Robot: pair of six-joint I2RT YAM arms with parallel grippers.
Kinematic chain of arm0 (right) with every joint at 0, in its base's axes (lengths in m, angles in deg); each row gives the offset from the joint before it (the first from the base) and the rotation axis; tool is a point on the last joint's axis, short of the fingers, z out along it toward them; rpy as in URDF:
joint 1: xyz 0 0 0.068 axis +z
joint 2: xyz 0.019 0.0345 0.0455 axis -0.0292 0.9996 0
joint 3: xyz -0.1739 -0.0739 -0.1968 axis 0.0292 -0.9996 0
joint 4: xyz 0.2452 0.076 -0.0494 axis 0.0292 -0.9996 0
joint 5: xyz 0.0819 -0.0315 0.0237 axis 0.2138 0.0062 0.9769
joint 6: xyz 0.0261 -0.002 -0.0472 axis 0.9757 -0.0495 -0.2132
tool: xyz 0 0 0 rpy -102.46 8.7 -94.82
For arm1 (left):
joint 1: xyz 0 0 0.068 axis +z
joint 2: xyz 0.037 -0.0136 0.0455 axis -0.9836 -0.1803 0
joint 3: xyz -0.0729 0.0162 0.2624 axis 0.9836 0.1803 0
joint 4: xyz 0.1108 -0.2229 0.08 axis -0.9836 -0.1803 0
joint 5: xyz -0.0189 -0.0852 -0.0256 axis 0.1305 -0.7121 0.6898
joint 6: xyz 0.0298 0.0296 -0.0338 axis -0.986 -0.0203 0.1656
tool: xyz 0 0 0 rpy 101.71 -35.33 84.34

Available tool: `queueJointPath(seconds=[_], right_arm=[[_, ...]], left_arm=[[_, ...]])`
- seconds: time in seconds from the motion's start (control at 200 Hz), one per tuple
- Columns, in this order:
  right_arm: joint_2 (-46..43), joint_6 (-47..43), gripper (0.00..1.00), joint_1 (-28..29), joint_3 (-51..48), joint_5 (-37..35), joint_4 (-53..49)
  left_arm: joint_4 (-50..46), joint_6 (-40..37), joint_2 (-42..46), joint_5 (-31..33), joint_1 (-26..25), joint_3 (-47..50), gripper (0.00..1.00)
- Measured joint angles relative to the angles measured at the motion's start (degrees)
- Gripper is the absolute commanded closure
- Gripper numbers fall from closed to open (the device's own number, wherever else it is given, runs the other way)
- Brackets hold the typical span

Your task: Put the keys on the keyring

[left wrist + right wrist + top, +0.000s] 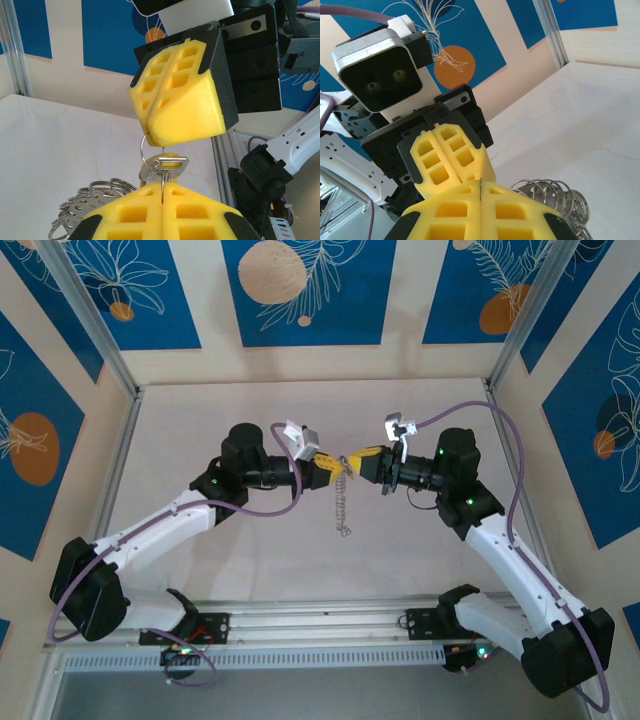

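White table (250, 570) | left jaws clamped on key (169, 162) | right jaws clamped on keyring (343, 503)

We count two arms, left arm (170, 518) and right arm (512, 552), two grippers, left gripper (331, 469) and right gripper (357, 460), one yellow-headed key (170, 161), one thin keyring (143, 148), one dangling chain of rings (343, 505), its rings too small to count

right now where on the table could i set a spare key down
Bare table runs from left gripper and right gripper back to the wall, and nearer, between ring chain and base rail. Crowded mid-table where they meet at the key.
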State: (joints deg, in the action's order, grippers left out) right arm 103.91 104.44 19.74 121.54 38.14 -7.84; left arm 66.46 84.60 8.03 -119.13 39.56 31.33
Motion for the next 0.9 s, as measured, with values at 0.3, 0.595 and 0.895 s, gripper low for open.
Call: queueJointPath(seconds=[0.3, 0.595, 0.895], right_arm=[[-3.8, -0.3, 1.00, -2.4, -0.1, -1.8, -1.4], [-4.5, -0.1, 1.00, -1.6, -1.5, -1.5, -1.7], [-3.9, 0.1, 1.00, 0.2, -1.6, -1.6, -1.6]], left_arm=[[0.0, -0.4, 0.0, 0.4, 0.0, 0.0, 1.00], [-0.2, -0.4, 0.0, 0.4, 0.0, -0.2, 1.00], [-0.4, -0.4, -0.1, 0.4, 0.0, -1.0, 1.00]])
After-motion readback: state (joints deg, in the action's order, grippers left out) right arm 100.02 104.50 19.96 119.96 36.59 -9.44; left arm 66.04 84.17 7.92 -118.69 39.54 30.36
